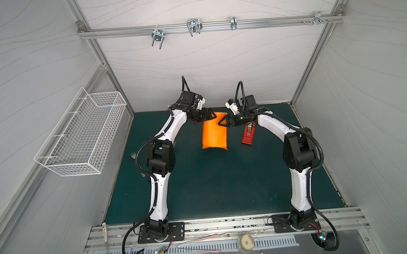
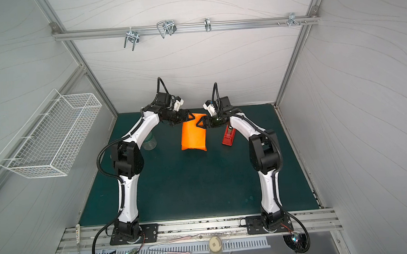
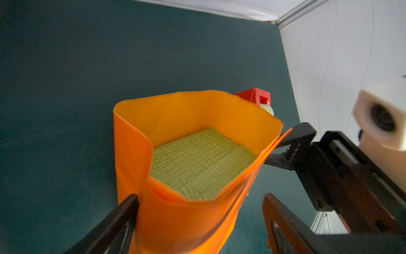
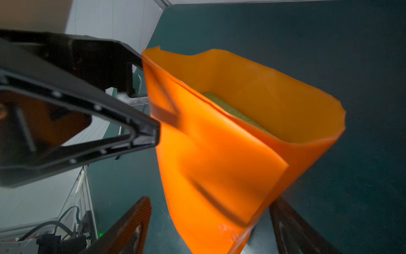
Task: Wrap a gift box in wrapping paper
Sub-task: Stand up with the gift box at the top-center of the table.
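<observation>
The orange wrapping paper [image 1: 214, 134] [image 2: 193, 136] lies on the green mat, folded up into an open-ended sleeve around the gift box. The yellow-green gift box [image 3: 202, 162] [image 4: 232, 110] shows down inside the sleeve's far end. My left gripper [image 1: 211, 116] [image 3: 200, 204] is open at that end. One finger touches the paper wall [image 3: 175, 220] and the other stands apart from it. My right gripper [image 1: 223, 124] [image 4: 211, 204] faces it from the other side, also open, with a loose paper flap [image 4: 219, 154] between its spread fingers.
A red tape dispenser [image 1: 248, 135] [image 3: 254, 96] lies just right of the paper, under the right arm. A clear cup [image 2: 149, 143] stands by the left arm's elbow. A white wire basket [image 1: 82, 137] hangs on the left wall. The back wall is close behind both grippers.
</observation>
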Controlling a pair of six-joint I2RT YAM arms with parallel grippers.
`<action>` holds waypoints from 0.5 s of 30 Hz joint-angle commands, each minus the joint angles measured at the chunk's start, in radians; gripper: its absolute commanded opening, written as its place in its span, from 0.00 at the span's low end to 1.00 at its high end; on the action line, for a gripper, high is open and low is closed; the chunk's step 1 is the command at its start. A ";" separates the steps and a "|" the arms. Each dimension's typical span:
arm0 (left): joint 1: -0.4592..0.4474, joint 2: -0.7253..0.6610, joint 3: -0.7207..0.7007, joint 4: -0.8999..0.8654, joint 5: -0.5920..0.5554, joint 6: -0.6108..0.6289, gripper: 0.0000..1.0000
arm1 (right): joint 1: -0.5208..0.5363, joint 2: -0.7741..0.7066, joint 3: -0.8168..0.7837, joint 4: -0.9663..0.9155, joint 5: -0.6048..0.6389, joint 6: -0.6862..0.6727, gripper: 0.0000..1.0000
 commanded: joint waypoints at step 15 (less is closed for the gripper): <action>-0.028 -0.122 -0.115 0.133 0.109 -0.031 0.82 | 0.055 -0.122 -0.096 0.111 -0.045 -0.100 0.83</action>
